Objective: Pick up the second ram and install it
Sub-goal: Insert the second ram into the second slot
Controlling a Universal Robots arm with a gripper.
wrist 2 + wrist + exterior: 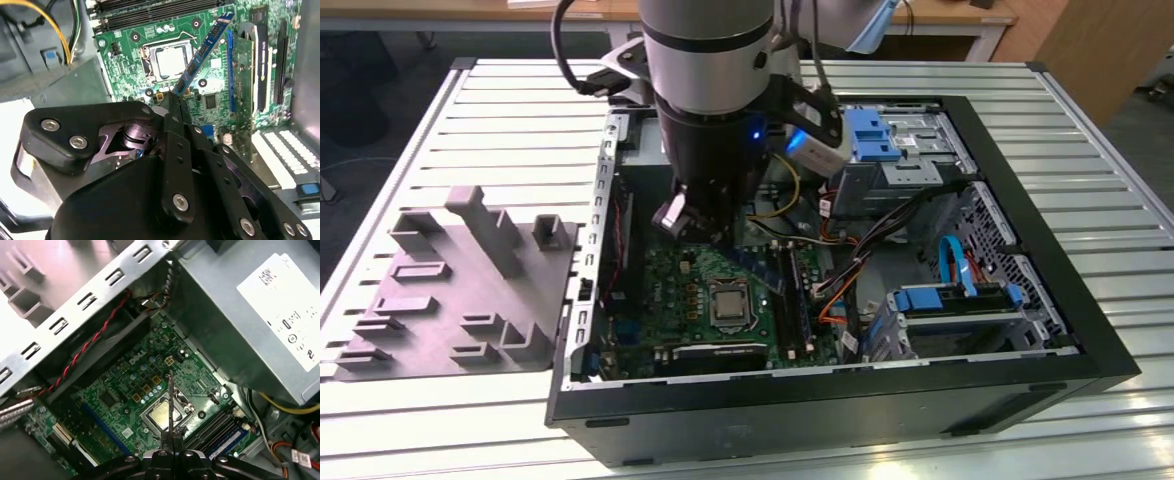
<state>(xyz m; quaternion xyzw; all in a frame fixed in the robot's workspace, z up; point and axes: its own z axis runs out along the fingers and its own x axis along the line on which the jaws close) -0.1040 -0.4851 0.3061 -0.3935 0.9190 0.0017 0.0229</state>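
Slatted metal tabletop (pixel 440 110), carrying an open computer case (pixel 1067 330) at the middle of the exterior view and a grey moulded fixture (pixel 454 290) at the exterior view's left. Green motherboard (pixel 680 290) inside the case.

Gripper (pixel 683 215) down inside the case, upper middle of the exterior view. Grips the second ram (pixel 205 50) with jaws closed flat on both faces at one short end. Leaves the rest of the stick projecting free past the tips, tilted, above the motherboard and crossing the processor socket (pixel 170 60) in both wrist views. Shows edge-on as a thin line (pixel 170 400) in the first wrist view. Not seated; well apart from the long black slots (pixel 150 10).

Handling, as a judgement: probably light, thin and stiff, but brittle under bending. Smooth faces, so liable to pivot when pinched at one end only. Best taken on the flat faces or the long plain edge, clear of the contact edge and the chips. Calls for a firm grip without crushing.
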